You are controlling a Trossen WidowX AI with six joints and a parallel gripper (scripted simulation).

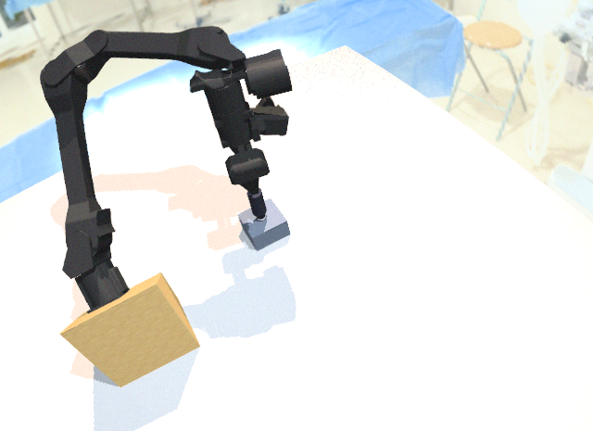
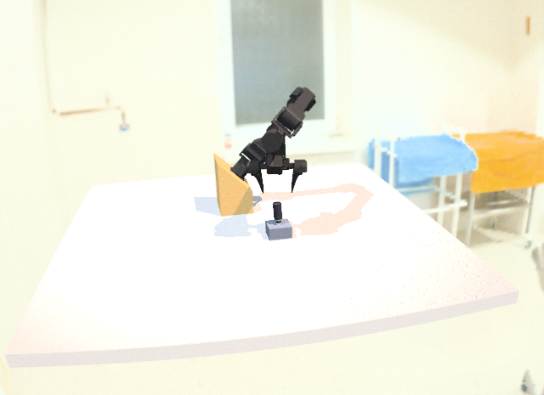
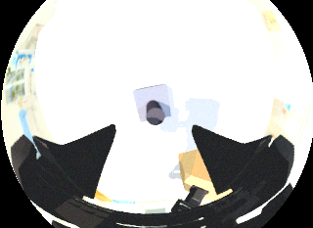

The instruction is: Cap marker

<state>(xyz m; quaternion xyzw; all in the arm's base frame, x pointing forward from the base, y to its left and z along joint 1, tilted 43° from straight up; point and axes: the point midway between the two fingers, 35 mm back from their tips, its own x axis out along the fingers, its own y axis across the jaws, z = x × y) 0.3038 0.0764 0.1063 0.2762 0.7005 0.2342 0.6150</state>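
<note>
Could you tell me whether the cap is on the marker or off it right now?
On. The dark cap stands upright over the marker in the holder block, and the open gripper hangs above without touching it. Whether it clicked fully: cannot tell.

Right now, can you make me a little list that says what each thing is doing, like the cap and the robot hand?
cap: sitting on the marker, dark, upright
marker: mostly covered by the cap, standing in the block
holder block: grey, on the white table
gripper: open, holding nothing, above the cap, not touching it
arm base: tan wooden block at the table's edge
</note>
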